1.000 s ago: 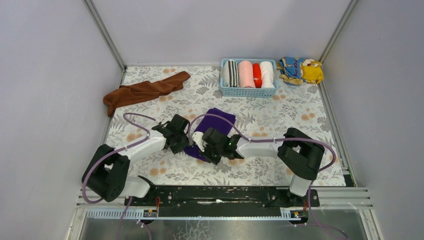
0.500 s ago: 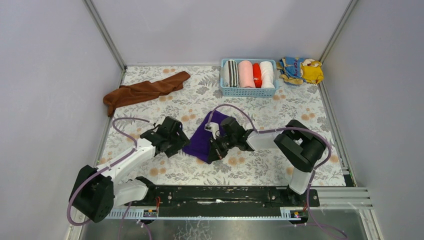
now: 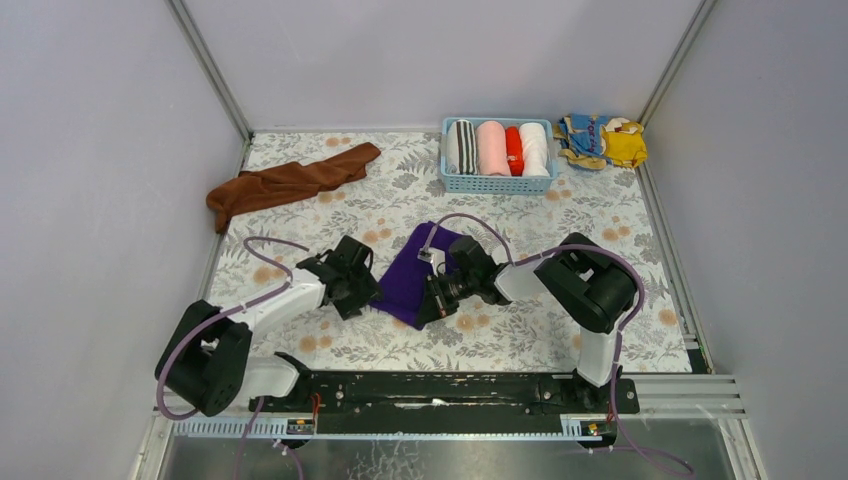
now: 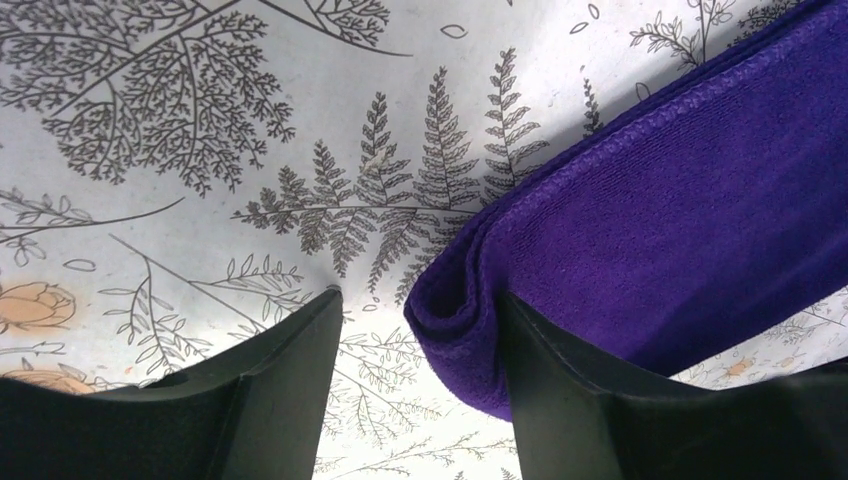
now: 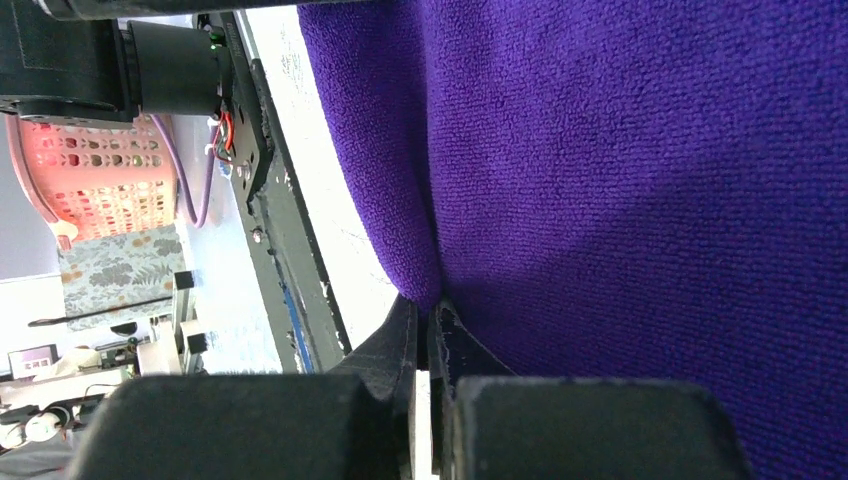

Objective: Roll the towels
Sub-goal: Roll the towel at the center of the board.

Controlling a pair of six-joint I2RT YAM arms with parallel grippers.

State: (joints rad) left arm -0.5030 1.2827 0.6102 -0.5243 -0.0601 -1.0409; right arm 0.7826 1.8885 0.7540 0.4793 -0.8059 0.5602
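Left hand (image 4: 420, 305) shifted in, open astride purple towel (image 4: 650, 200) corner | right hand (image 5: 425, 318) pinching towel edge

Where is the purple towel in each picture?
Top: towel in the middle of the picture.
Left wrist: right side, folded edge inside the open left gripper.
Right wrist: fills most of it, pinched by the right gripper.
Shared landmark: leafy table cover, in top and left wrist views.
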